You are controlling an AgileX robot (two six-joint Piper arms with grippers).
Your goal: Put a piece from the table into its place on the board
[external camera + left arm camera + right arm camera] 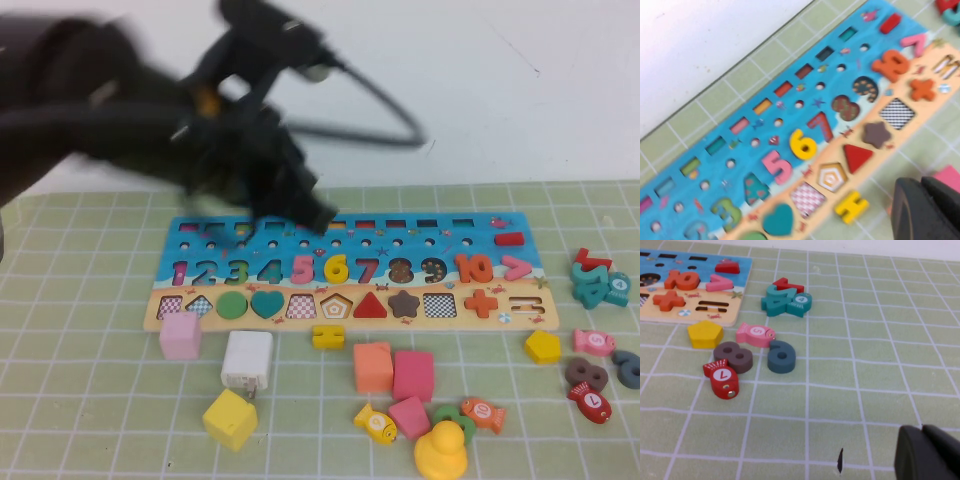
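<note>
As seen from the high view, 6 [336,268] seated flat in its slot on the board [205,228], between pink 5 [303,269] and red 7 [367,270], level with the other digits. Same seen from the left wrist view: 6 [802,144] lying snug in the blue strip, touched by nothing.

Left gripper [318,212] blurred, hanging over the board's far edge, above and just left of the 6, clear of it. Fingers [907,210] pressed together with only a thin seam between, holding nothing.

Right gripper [923,452] out of the high view; over bare mat off the board's right end, near a grey-blue 9 [782,357], brown 8 [733,357] and red fish [722,378]. Fingers closed, empty.

On the mat near the board's front edge: yellow bar piece [328,337], yellow pentagon [542,346], yellow duck [441,452], yellow fish [376,423].
</note>
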